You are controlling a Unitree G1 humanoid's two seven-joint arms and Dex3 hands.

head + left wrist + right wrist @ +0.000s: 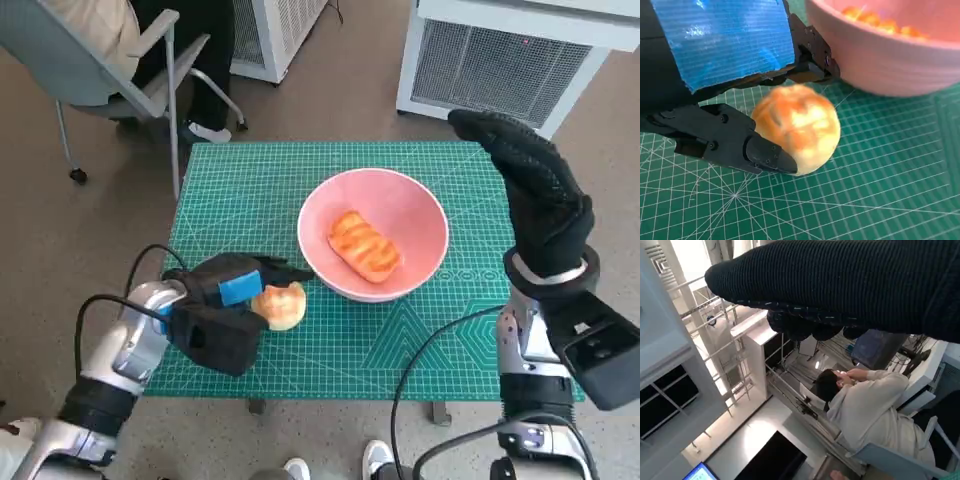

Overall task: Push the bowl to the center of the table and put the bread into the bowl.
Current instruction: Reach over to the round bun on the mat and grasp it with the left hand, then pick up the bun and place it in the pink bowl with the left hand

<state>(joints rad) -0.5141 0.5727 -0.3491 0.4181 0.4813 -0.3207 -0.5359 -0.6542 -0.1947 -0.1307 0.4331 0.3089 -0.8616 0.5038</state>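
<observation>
Pink bowl (373, 234) mid-table holds one bread (364, 245). The left hand (225, 305) grips a round bun (797, 127) beside it; the right hand (535, 195) is raised, fingers together, empty.

The bowl (373, 233) sits near the middle of the counter (250, 190), one bread piece (364, 246) inside it. Left of the bowl, just beside its wall, a second bread piece (280, 305) lies on the counter against the left robot hand (225, 310). The right robot hand (530, 190) stands over the counter's right edge.
</observation>
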